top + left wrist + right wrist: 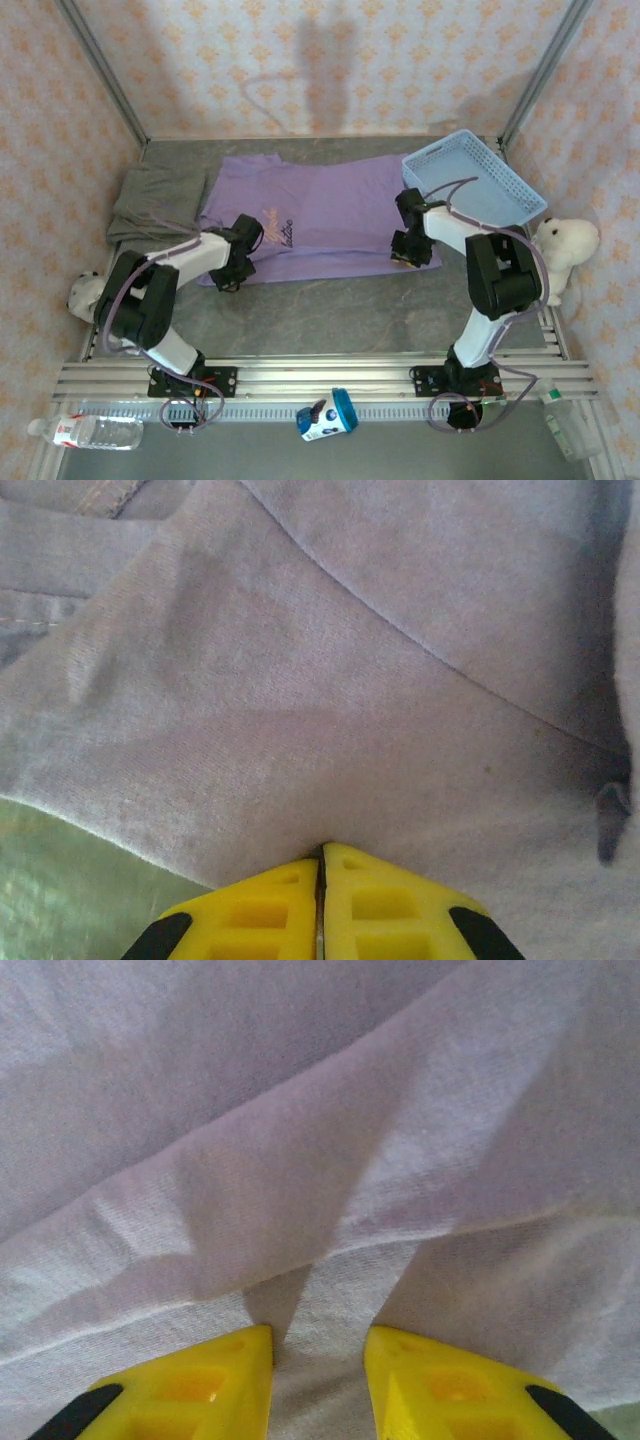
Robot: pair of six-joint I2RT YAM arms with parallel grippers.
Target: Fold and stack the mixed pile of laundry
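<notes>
Lying flat on the desk, the lavender T-shirt looks light and limp, best taken at its near hem, which the left end effector pinches while the right end effector is parted over it.

**Left arm**: base at near rail, elbow folded back and outward, white forearm reaching forward and inward, wrist pitched down.

**Left gripper**: yellow fingers pressed together, only a hairline seam between them, tips pinching the edge of the lavender T-shirt.

**Right arm**: base at near rail, upper link raised, forearm angled inward, wrist bent down.

**Right gripper**: yellow fingers set a little apart, empty just over the same shirt.
</notes>
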